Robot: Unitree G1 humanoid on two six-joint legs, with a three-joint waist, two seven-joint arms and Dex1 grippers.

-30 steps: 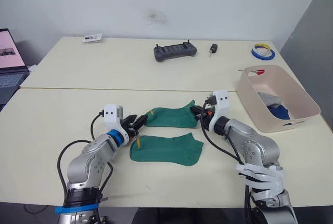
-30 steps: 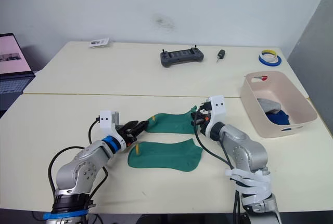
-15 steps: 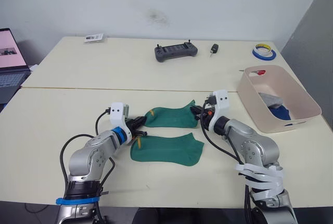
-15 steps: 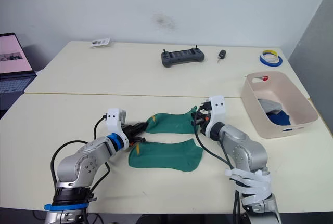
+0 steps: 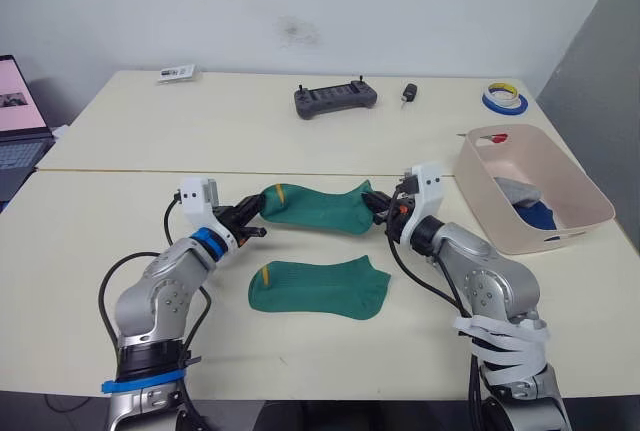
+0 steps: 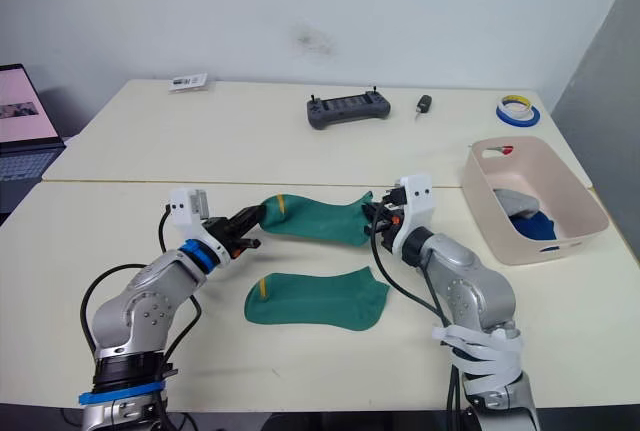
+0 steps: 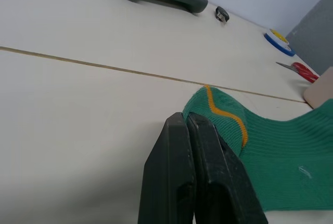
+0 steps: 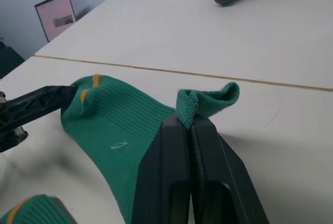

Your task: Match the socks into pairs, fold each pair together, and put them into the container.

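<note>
With grey and blue socks already in the container (image 5: 581,213), the left end effector (image 5: 252,223) and right end effector (image 5: 381,213) each clamp an end of one green sock (image 5: 318,208), held above its mate (image 5: 320,286) on the counter (image 5: 90,231); folding remains.

Grey controller (image 5: 336,99), tape roll (image 5: 504,101) on table, laptop (image 5: 18,101) beside it (image 5: 150,141).
</note>
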